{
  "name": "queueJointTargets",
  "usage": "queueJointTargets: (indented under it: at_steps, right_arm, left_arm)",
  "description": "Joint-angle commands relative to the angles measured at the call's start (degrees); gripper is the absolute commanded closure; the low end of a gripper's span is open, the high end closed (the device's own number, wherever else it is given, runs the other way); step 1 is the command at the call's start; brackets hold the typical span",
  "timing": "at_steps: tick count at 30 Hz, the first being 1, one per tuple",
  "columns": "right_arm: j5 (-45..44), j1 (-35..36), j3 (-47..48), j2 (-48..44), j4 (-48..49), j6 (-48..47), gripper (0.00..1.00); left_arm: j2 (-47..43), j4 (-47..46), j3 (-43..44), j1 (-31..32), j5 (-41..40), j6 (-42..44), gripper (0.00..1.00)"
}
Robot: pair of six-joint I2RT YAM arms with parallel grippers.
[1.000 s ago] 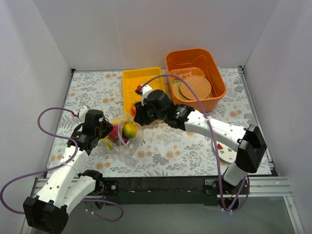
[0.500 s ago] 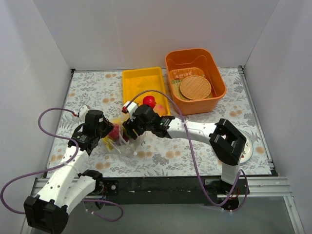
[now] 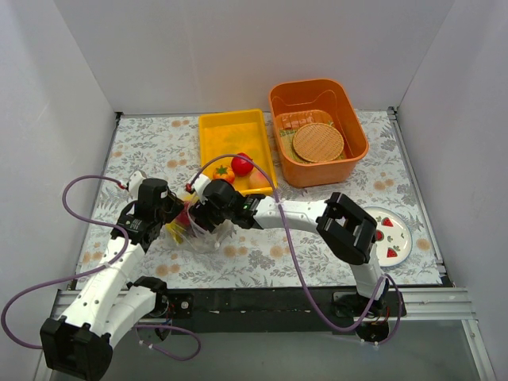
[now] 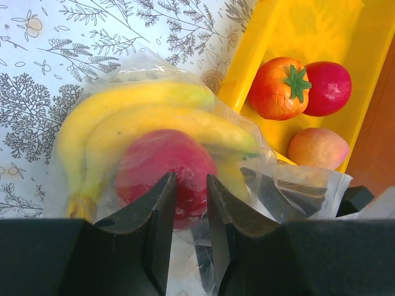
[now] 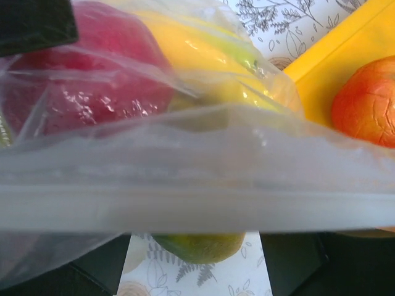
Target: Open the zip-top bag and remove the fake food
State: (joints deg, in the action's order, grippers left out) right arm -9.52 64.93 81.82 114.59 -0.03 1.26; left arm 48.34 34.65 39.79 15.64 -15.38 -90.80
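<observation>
No lettering, label, brand mark or number is readable anywhere: none on the zip-top bag (image 3: pixel 205 232), yellow tray (image 3: pixel 208 135), orange bin (image 3: pixel 355 119) or worktop (image 3: pixel 151 151).

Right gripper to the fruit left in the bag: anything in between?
Yes. In the right wrist view the zip-top bag has its film and zip strip stretched across, between the right gripper and the red fruit and bananas. A greenish fruit sits below the strip between the open fingers; whether film covers it, I cannot tell.
</observation>
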Motion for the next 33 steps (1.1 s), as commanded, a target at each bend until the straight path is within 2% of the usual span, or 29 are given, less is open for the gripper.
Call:
queueJointTargets:
  at_steps: [1,4,8,9,18,25,33]
  right_arm:
    - [-3.4,0.0,2.6,0.6,-1.7,-0.6,0.21]
    - [-3.1,0.0,2.6,0.6,-2.2,-0.1,0.34]
    - [-2.9,0.0,2.5,-2.0,-3.0,0.5,0.62]
    - [-2.5,0.0,2.5,-2.7,-3.1,0.5,0.64]
    - [1.5,0.1,2.7,-11.0,-6.8,1.2,0.65]
    - [0.6,-0.1,-0.5,-17.5,-8.8,1.5,0.67]
    - [1.5,-1.8,0.0,-23.9,-13.1,0.2,0.68]
  left_arm:
    - [0.6,0.8,-0.9,-0.9,-0.3,1.3,0.73]
    - [1.0,0.2,-1.4,-1.5,0.3,1.4,0.73]
    - [1.1,0.2,-1.6,-1.9,0.2,1.5,0.73]
    - [1.1,0.2,-1.6,-2.2,0.1,1.5,0.73]
    - [1.8,-0.6,-2.2,-2.9,0.7,1.7,0.73]
    - [2.1,-1.0,-1.7,-3.4,1.1,1.9,0.73]
    - [2.5,-1.3,-2.1,-3.9,1.3,2.0,0.73]
